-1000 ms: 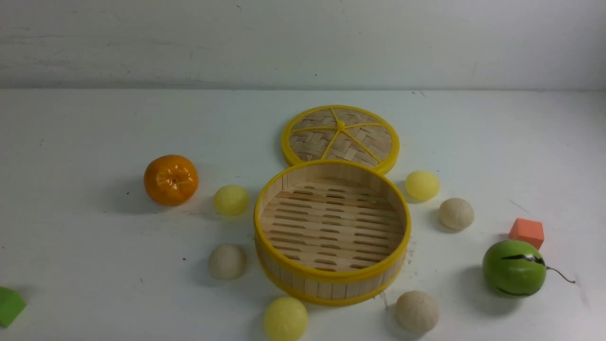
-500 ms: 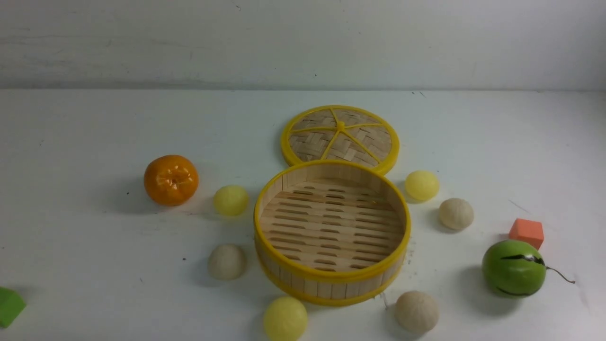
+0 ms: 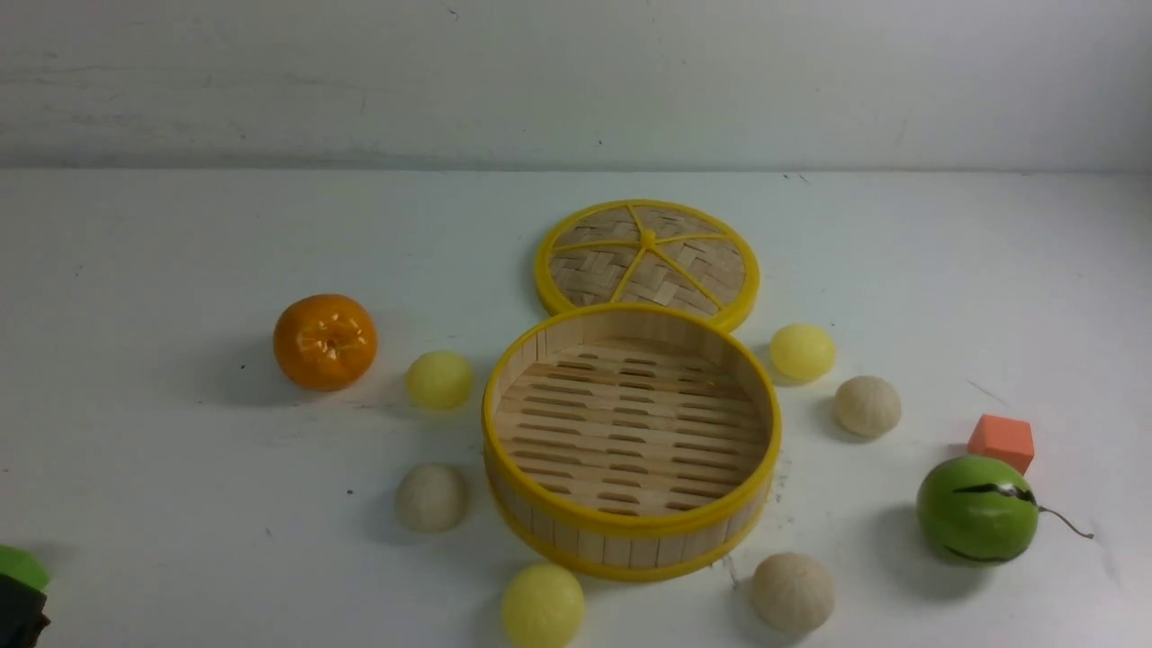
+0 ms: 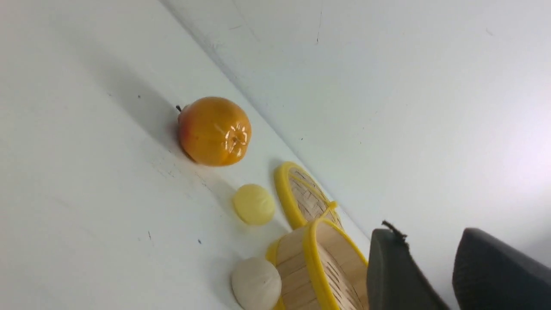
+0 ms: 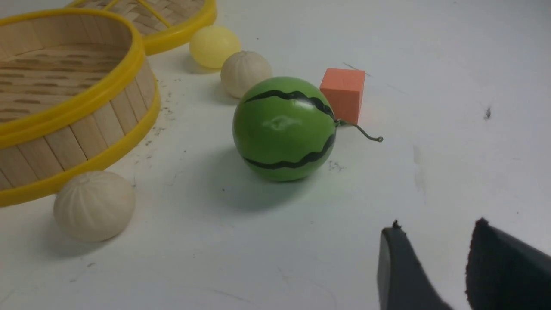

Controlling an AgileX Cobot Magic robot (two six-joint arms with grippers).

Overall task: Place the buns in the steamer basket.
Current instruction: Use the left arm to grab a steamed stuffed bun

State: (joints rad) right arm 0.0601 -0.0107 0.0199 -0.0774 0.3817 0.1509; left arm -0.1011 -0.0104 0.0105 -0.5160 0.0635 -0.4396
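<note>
A round, shallow bamboo basket (image 3: pixel 630 517), the largest thing here, sits on the white table, its slatted floor bare. Its woven lid (image 3: pixel 594 261) lies flat just behind it, off the basket.

Next in size come a striped green melon (image 3: pixel 976 510) with a thin stem, well to the right, and a glossy orange fruit (image 3: pixel 325 342) to the left.

Smaller are the six buns, all on the table around the basket. On its left are a yellow one (image 3: pixel 439 380) and, nearer, a beige one (image 3: pixel 432 498). In front are another yellow one (image 3: pixel 543 606) and, to the right, a beige one (image 3: pixel 793 592). Beyond its right side are a yellow one (image 3: pixel 803 352) and a beige one (image 3: pixel 868 407). So none is in and all six are left; the job looks to be at its very start.

Smallest are a red block (image 3: pixel 1002 442) behind the melon and a green block (image 3: pixel 22 565) at the near left.

The left claw (image 4: pixel 424 267) has its fingers apart with nothing between them; so does the right claw (image 5: pixel 432 262).

The table is matte white with small dark specks and scuffs. Behind it rises a plain pale wall, faintly scratched, in soft light.
</note>
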